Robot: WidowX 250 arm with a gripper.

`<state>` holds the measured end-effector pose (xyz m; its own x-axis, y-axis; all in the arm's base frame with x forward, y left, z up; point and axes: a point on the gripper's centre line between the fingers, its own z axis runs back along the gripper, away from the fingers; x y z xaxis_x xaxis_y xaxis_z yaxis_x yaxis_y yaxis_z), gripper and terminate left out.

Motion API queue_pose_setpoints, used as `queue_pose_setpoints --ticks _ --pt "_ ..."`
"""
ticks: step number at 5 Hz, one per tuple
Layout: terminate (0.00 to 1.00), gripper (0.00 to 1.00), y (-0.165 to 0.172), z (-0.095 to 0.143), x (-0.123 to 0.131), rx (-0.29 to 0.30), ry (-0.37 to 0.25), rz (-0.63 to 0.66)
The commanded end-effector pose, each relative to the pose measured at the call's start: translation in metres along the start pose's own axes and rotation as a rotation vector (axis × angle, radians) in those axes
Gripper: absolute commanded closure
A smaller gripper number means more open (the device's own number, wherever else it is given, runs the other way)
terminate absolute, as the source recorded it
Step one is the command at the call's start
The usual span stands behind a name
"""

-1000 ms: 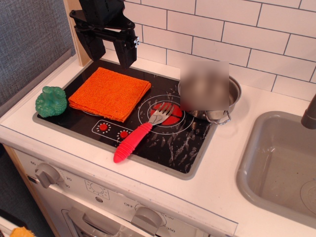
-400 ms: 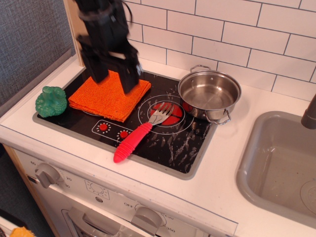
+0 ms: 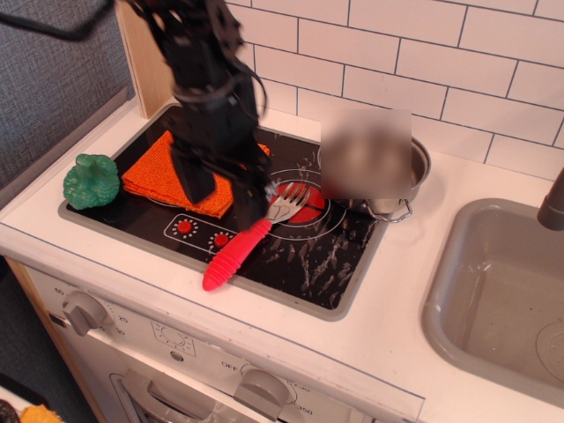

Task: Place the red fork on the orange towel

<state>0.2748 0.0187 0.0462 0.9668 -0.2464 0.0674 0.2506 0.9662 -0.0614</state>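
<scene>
Knobs (image 3: 84,310) come nearest, two round grey ones on the white toy oven front. Behind them, one black glossy cooktop (image 3: 317,256) is set in the white counter, its surface streaked with pale scuffs. One red fork (image 3: 249,237) with a thick ribbed handle and short silver tines lies diagonally on it, head over the red burner ring, off the cloth. One black gripper (image 3: 225,190) hangs just left of the tines, its two fingers spread apart and holding nothing. One square orange towel (image 3: 148,167), knitted and ribbed, lies partly hidden behind it, beside one green knobbly toy (image 3: 91,181). One steel pot (image 3: 397,189), partly blurred, and one grey sink (image 3: 493,291) sit rightward; white tiles (image 3: 458,62) back everything.
</scene>
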Motion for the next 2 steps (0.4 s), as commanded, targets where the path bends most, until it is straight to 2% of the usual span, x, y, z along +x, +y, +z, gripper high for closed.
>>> queue_pose_setpoints --ticks 1,2 --pt "0.0 0.0 -0.0084 -0.027 0.0196 0.025 0.073 0.035" --pt "0.0 0.0 -0.009 -0.0354 0.0195 0.056 0.101 0.049"
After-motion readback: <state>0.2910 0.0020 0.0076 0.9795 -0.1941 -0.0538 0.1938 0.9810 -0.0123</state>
